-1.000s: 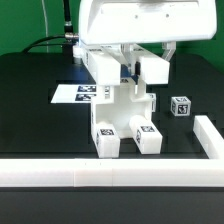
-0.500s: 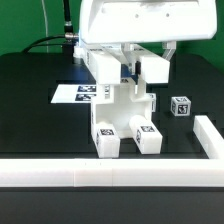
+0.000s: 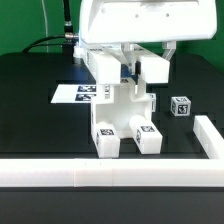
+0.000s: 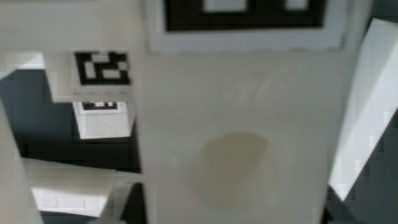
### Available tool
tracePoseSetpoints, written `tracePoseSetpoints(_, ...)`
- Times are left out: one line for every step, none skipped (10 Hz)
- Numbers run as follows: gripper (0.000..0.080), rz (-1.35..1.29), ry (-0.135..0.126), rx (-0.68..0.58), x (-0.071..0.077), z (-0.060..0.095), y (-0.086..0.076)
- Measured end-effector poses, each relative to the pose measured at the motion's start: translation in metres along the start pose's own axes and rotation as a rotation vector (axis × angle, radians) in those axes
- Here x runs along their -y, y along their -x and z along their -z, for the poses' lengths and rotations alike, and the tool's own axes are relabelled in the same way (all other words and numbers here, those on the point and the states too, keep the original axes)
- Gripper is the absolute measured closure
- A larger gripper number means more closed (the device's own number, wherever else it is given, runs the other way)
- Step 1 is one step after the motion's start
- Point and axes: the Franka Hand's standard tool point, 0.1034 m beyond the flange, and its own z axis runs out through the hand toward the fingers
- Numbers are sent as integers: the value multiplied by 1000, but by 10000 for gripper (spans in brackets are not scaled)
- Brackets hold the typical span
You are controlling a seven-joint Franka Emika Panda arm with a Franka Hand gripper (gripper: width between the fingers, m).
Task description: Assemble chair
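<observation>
White glossy plastic chair assembly [image 3: 125, 112] stands on the black table [image 3: 40, 125], near the long white border rail [image 3: 110, 172]; my pincer [image 3: 131, 72] is clenched on a level bar of its back piece (slippery stuff). One twist and it could tip.

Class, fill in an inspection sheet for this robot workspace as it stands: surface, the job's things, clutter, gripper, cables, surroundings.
Surface: black table; the marker board lies flat on it, toward the exterior view's left.
Job's things: chair assembly is tipped on its edge mid-table, its two tagged legs pointing level toward the exterior camera; small tagged block sits apart from it on the exterior view's right.
Clutter: nothing seen.
Gripper: gripper reaches down from above, apparently shut on the top of the chair assembly; its fingers are largely hidden.
Cables: black cable runs along the table's far side.
Surroundings: white border rail lines the near edge and the exterior view's right; green backdrop behind.
</observation>
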Motion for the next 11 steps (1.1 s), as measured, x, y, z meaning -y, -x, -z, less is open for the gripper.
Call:
tracePoseSetpoints(511, -1, 1, 0, 2, -2, 6)
tracePoseSetpoints(511, -1, 1, 4, 2, -3, 8)
tracePoseSetpoints(511, -1, 2, 6, 2, -4, 9)
tracePoseSetpoints(511, -1, 3, 8, 1, -5, 10)
tracePoseSetpoints(511, -1, 4, 13, 0, -8, 11)
tracePoseSetpoints(511, 0, 6, 19, -1, -12, 12)
tracePoseSetpoints(511, 2, 10, 23, -2, -16, 13)
tracePoseSetpoints(511, 3, 14, 30, -3, -22, 16)
tracePoseSetpoints(511, 3, 16, 34, -3, -25, 18)
tracePoseSetpoints(511, 3, 18, 38, -4, -27, 19)
tracePoseSetpoints(511, 2, 19, 44, -5, -30, 21)
